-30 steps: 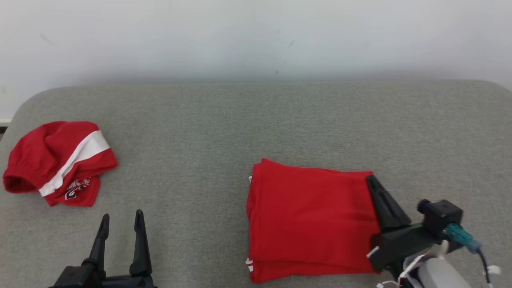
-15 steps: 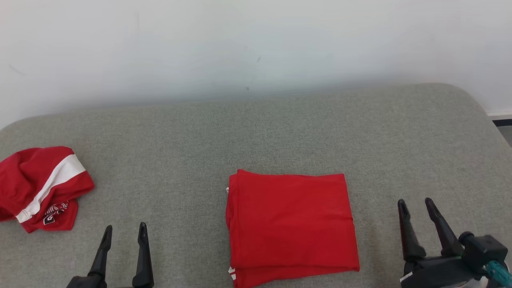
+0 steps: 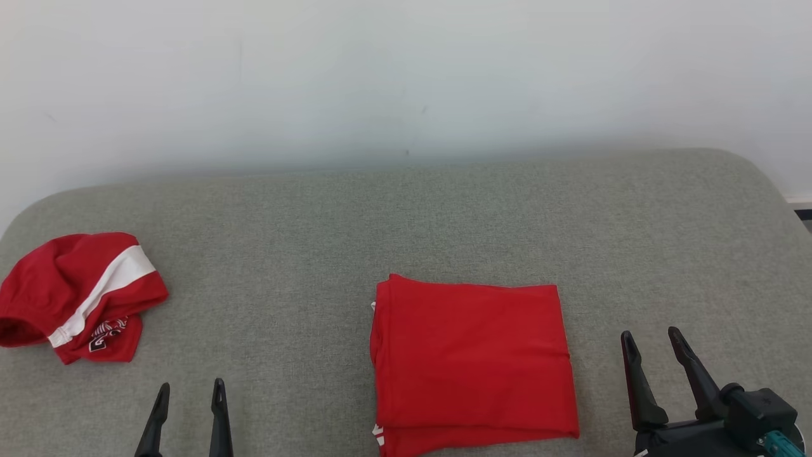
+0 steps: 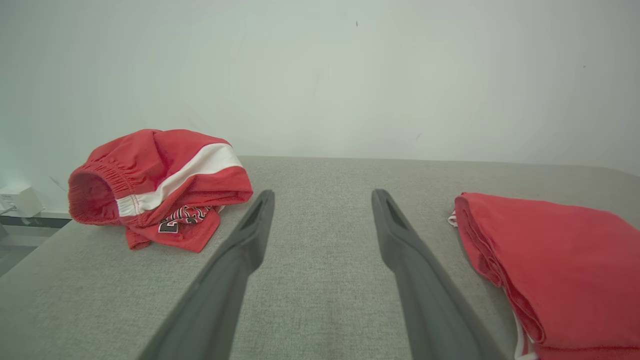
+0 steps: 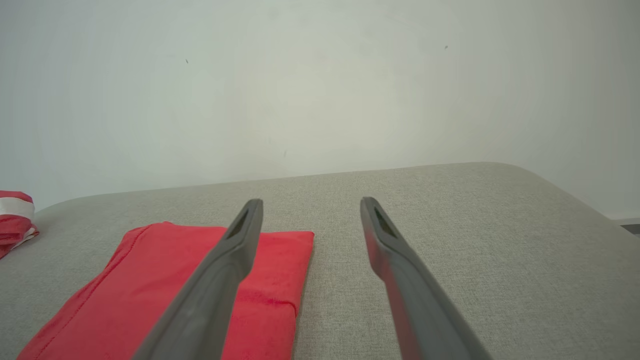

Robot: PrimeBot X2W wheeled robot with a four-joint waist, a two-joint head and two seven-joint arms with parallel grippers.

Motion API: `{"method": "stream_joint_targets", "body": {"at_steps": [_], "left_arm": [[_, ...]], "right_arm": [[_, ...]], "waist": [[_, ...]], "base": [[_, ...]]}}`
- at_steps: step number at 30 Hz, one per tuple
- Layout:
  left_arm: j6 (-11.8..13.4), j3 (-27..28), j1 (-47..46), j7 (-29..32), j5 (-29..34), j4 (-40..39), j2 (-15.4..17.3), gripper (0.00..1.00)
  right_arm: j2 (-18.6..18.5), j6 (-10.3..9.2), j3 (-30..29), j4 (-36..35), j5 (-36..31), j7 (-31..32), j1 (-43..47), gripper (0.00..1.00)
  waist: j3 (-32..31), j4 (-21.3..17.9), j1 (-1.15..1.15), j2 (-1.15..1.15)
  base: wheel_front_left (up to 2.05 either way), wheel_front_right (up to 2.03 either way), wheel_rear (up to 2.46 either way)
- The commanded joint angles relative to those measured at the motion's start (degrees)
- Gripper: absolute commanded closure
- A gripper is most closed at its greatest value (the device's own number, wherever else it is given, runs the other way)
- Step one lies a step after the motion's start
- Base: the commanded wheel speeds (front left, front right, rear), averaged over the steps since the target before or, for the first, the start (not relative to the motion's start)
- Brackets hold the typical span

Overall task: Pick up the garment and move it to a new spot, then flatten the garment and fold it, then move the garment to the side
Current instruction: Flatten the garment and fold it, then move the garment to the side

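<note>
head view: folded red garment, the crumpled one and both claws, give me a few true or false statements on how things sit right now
1. The folded red fabric garment lies flat on the grey fabric surface. True.
2. The right claw is shut on the folded garment. False: it is open, to the right of the garment, and grips nothing.
3. The crumpled red garment with a white stripe lies to the left of the folded one, apart from it. True.
4. The left claw grips the crumpled garment. False: it is open and empty, between the two garments.
</note>
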Motion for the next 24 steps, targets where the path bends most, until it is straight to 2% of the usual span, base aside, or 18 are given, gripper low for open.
{"method": "stream_joint_targets", "body": {"at_steps": [1, 24], "left_arm": [[0.0, 0.3, 0.8, -0.2, 0.3, 0.0, 0.0, 0.0], [1.0, -0.9, 1.7, -0.2, 0.2, -1.2, 0.0, 0.0]], "right_arm": [[-0.2, -0.15, 0.2, -0.2, -0.3, 0.0, 0.0, 0.0], [-0.7, -0.15, 1.3, 1.6, -1.1, 0.0, -0.5, 0.0]], "waist": [[-0.1, 0.3, 0.0, 0.0], [-0.2, 1.0, 0.0, 0.0]], "base": [[0.0, 0.0, 0.0], [0.0, 0.0, 0.0]]}}
